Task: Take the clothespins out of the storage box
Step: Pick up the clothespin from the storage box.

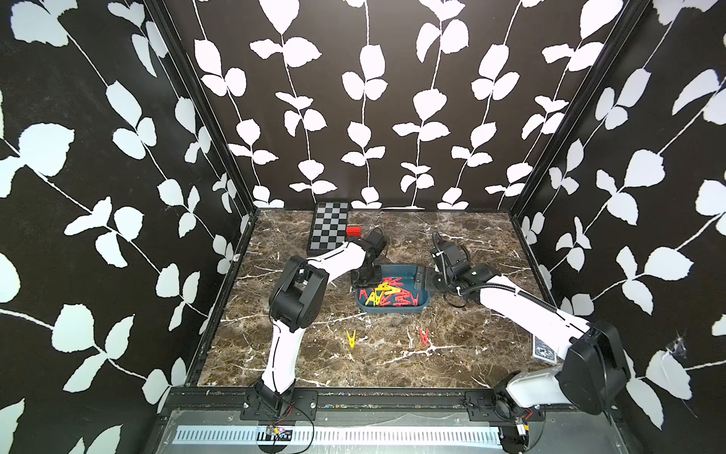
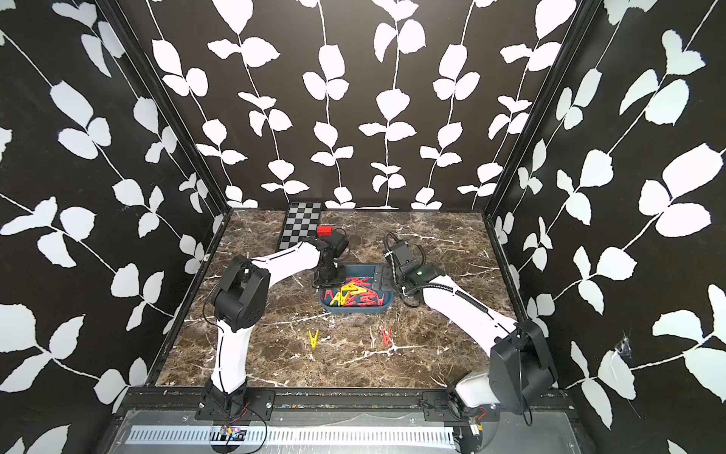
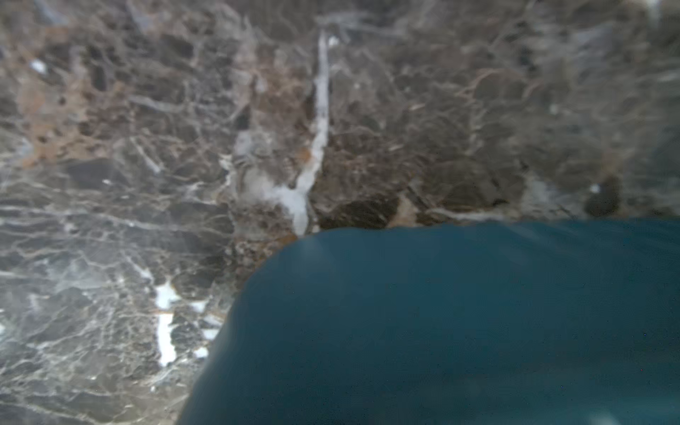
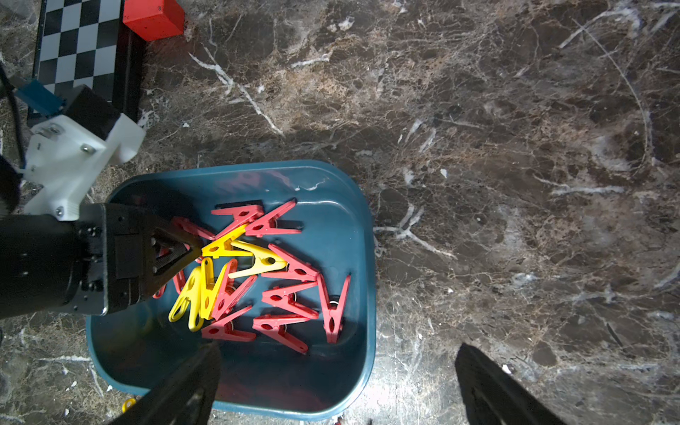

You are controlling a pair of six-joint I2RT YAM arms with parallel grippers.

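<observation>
Clothespins [image 4: 279,272], mostly red with a few yellow, lie heaped in the storage box [image 1: 393,309], which sits on the table [image 1: 471,243] just below centre in both top views. A loose yellow clothespin [image 1: 351,339] and a loose red clothespin [image 1: 423,336] lie on the table lower in the frame. My left end effector [image 4: 200,249] reaches into the left end of the box, jaws drawn nearly together on the tip of a yellow clothespin [image 4: 224,246] atop the heap. I judge it pinched, though how firmly I cannot tell. My left wrist view is blurred and shows only box wall and table. My right end effector [image 4: 338,349] hangs wide open and empty over the box's right rim. The hold is on the very end of the pin, so it may slip or swivel as I lift. Red pins cross over and under it, so neighbours may ride up and spill. The box looks light and nothing holds it down, so a snag could drag or tip it. Both arms crowd the box, and raising the left towards the right risks a knock. A checkered board [image 1: 329,226] and a red block [image 1: 353,230] lie in the upper left of the table, well apart from the box and clear of the way to the open table below.
</observation>
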